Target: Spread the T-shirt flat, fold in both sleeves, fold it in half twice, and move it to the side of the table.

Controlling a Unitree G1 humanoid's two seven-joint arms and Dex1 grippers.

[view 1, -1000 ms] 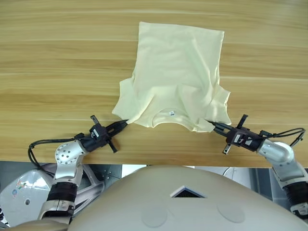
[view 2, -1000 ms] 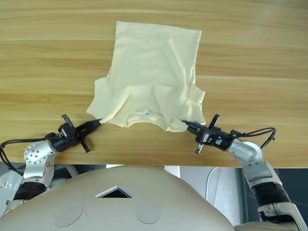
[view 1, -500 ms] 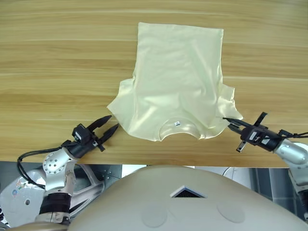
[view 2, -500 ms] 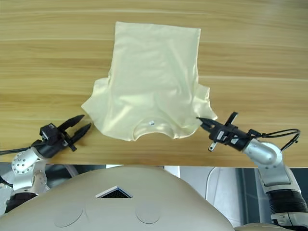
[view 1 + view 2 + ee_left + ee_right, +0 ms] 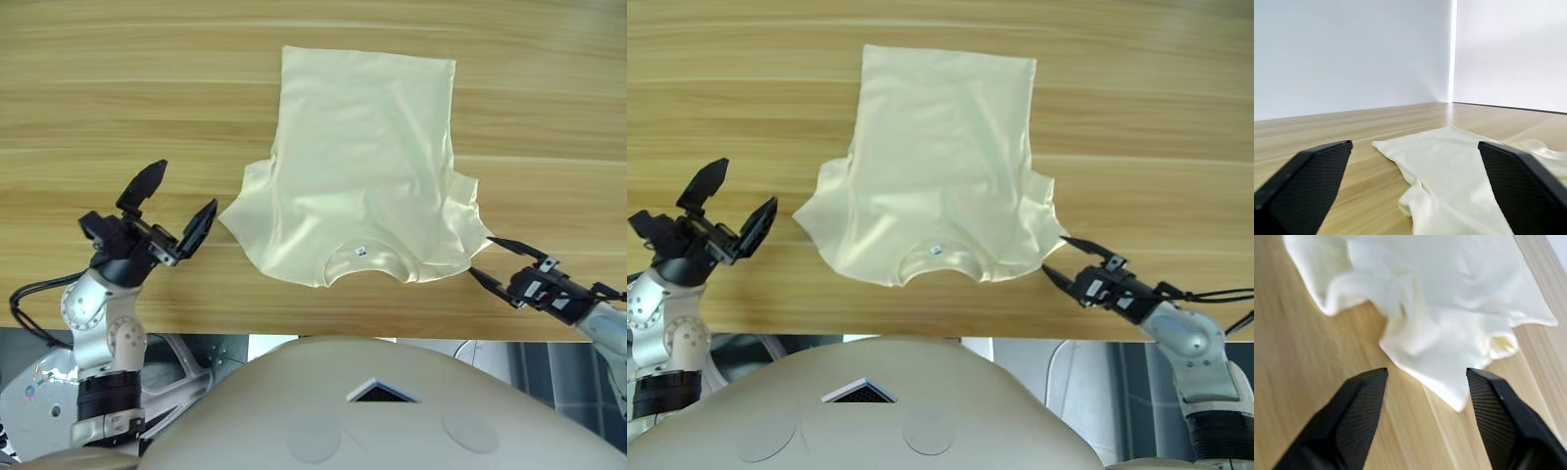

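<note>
A pale yellow T-shirt (image 5: 364, 166) lies on the wooden table (image 5: 118, 98), collar toward the near edge, hem at the far side. Both sleeves are spread out to the sides of the body, and the cloth is wrinkled around the shoulders. My left gripper (image 5: 174, 206) is open, raised left of the shirt's left sleeve and apart from it. My right gripper (image 5: 492, 259) is open just off the right sleeve corner, near the table's front edge. The left wrist view looks across the T-shirt (image 5: 1459, 166) between its open fingers. In the right wrist view, the sleeve (image 5: 1440, 352) lies just beyond the open fingertips.
Bare tabletop (image 5: 1146, 117) extends on both sides of the shirt and behind it. The table's near edge (image 5: 294, 331) runs just below the collar.
Both grippers have let go of the sleeves and opened. The left one rose and swung away to the left; the right one drew away to the right. The shirt settled lower and wider.
</note>
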